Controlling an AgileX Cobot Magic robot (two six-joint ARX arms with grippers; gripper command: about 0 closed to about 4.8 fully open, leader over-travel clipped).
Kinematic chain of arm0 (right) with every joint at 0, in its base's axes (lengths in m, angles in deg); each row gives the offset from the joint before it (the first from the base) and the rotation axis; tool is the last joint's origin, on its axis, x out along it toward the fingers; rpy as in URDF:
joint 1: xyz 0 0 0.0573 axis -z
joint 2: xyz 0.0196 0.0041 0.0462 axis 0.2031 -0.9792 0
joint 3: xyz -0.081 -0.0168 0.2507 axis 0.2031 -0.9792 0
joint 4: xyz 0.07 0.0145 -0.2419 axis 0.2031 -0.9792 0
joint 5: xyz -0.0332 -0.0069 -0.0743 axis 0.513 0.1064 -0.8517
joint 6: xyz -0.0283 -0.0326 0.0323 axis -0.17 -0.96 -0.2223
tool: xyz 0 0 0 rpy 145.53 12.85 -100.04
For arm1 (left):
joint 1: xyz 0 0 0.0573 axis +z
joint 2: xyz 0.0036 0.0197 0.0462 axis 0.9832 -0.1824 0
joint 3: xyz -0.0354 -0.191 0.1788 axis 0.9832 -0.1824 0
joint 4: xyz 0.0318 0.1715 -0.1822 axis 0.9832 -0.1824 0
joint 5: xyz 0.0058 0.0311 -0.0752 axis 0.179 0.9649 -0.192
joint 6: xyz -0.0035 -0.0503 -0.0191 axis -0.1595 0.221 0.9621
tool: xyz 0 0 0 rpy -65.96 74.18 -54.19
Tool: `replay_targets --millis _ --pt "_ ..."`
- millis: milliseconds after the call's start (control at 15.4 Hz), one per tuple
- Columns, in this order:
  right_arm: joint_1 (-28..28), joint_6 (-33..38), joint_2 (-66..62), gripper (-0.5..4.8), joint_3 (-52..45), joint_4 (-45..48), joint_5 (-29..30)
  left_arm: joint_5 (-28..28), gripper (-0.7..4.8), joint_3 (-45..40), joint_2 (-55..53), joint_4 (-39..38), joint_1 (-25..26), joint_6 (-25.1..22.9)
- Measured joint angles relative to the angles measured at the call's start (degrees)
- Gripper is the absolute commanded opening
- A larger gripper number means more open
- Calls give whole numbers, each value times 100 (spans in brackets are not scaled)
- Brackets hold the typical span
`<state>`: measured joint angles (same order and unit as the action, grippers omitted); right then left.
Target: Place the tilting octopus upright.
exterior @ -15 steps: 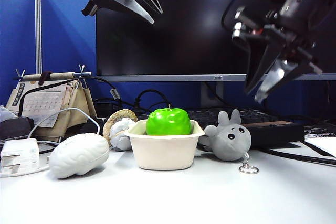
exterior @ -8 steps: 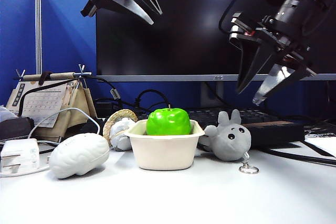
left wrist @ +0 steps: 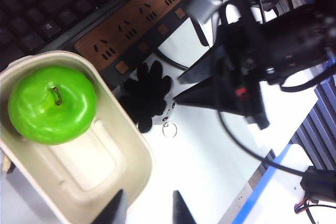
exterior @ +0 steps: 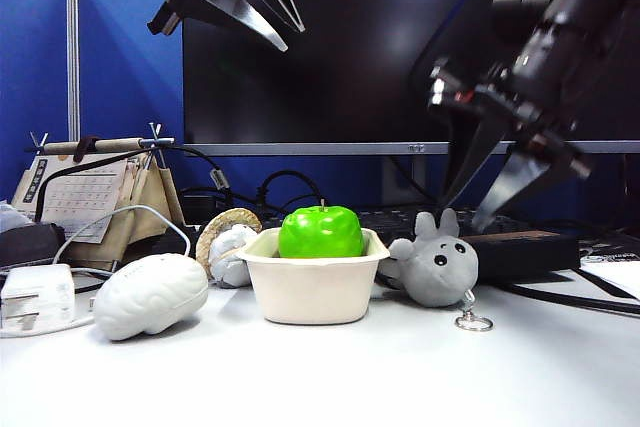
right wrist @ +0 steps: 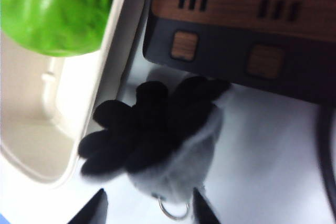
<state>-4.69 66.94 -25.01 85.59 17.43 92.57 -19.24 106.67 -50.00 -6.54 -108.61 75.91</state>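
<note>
Right hand [exterior: 478,202] spread above tilted octopus [exterior: 436,263], clear gap; left hand [exterior: 277,29] spread, high.

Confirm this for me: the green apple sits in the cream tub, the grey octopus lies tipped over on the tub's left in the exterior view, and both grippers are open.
Wrong side. The exterior view shows the octopus on the right of the tub, below the open right gripper. The apple does sit in it, and the left gripper is open too.
</note>
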Motion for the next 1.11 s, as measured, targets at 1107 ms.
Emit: replay_targets --millis 1107 --pt "-70 330 -138 138 0 664 37 2 122 0 0 -4 4 0"
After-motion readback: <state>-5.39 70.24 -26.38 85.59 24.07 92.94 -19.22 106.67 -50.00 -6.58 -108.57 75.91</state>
